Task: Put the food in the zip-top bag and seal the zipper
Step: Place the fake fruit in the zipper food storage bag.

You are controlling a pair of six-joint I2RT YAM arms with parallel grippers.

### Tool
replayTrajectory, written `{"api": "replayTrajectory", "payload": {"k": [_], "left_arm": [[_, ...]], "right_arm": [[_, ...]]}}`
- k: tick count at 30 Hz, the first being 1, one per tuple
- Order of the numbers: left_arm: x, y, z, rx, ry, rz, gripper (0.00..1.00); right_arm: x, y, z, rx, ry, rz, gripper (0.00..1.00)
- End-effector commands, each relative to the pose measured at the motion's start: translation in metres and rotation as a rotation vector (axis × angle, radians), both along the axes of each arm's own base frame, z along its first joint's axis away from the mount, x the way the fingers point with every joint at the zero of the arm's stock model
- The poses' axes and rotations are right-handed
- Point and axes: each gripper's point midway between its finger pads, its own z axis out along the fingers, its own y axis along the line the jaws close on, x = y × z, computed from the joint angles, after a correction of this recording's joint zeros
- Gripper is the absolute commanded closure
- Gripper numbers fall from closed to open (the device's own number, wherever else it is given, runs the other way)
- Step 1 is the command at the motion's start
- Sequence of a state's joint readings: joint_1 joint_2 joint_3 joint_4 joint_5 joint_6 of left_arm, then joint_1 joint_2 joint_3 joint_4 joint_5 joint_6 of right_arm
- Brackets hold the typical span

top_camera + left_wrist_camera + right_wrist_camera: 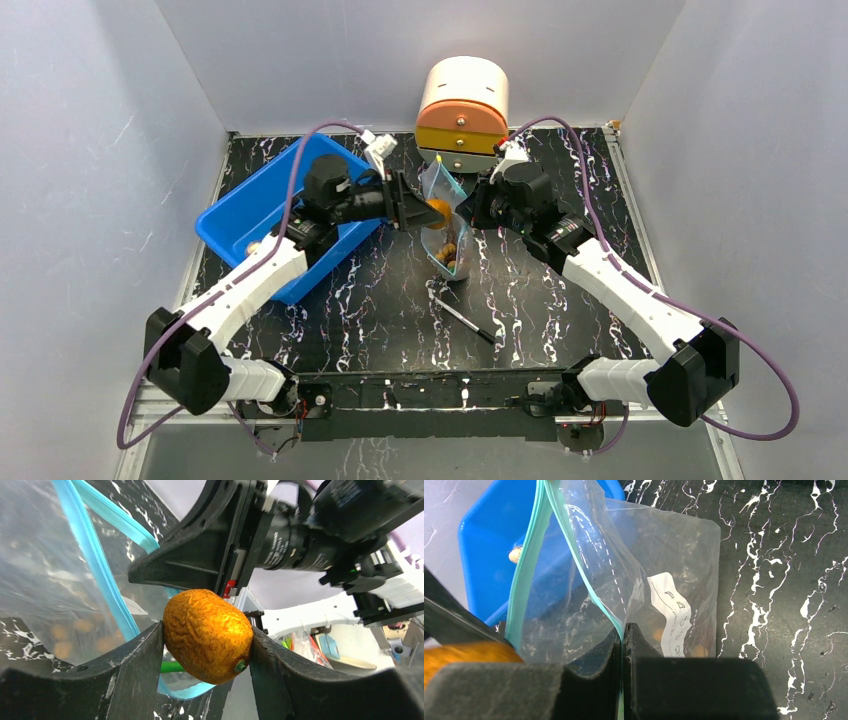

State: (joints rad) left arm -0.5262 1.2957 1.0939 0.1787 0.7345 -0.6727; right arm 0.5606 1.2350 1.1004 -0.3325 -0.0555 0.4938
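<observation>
My left gripper (pixel 432 212) is shut on an orange toy fruit (pixel 208 635) and holds it at the open mouth of the clear zip-top bag (pixel 447 222). The fruit also shows in the top view (pixel 437 209). My right gripper (pixel 623 632) is shut on one side of the bag's teal zipper strip (pixel 580 558) and holds the mouth open and lifted. The bag (pixel 664 565) hangs with its bottom on the table; brown balls and tan lumps (pixel 451 254) lie inside it. The zipper's other lip (pixel 95 555) curves beside the fruit.
A blue plastic tray (pixel 262 210) stands at the left with a small tan piece (pixel 515 555) in it. An orange-and-cream drawer box (pixel 462 110) stands at the back. A thin white pen with a black end (pixel 463 319) lies on the marbled table in front of the bag.
</observation>
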Motion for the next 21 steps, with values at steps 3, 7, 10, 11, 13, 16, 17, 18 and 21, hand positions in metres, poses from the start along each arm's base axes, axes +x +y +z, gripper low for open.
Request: {"api": "replayTrajectory", "payload": {"k": [3,7,10,11,13,16,17,18,21], "left_arm": [[-0.005,-0.017,-0.001,0.056,-0.064,-0.018,0.72],[0.0,-0.012,-0.01,0.111,-0.075,0.032,0.7],[0.003,-0.009,-0.015,0.146,-0.068,0.048,0.67],[0.003,-0.009,-0.016,0.155,-0.068,0.049,0.67],[0.003,-0.008,-0.017,0.164,-0.071,0.051,0.66],[0.004,-0.008,-0.019,0.169,-0.072,0.056,0.64],[0.005,-0.008,-0.02,0.172,-0.071,0.058,0.62],[0.005,-0.008,-0.021,0.175,-0.071,0.06,0.61],[0.006,-0.008,-0.024,0.185,-0.068,0.062,0.58]], "right_arm": [[0.007,0.006,0.027,0.071,-0.071,0.003,1.0],[0.006,0.007,0.027,0.078,-0.066,0.007,1.0],[0.005,0.007,0.025,0.083,-0.065,0.007,1.0],[0.005,0.007,0.025,0.084,-0.066,0.008,1.0],[0.005,0.007,0.025,0.084,-0.066,0.007,1.0],[0.005,0.008,0.025,0.083,-0.065,0.008,1.0],[0.005,0.008,0.025,0.083,-0.065,0.009,1.0],[0.006,0.008,0.025,0.084,-0.065,0.009,1.0],[0.005,0.008,0.025,0.085,-0.065,0.011,1.0]]}}
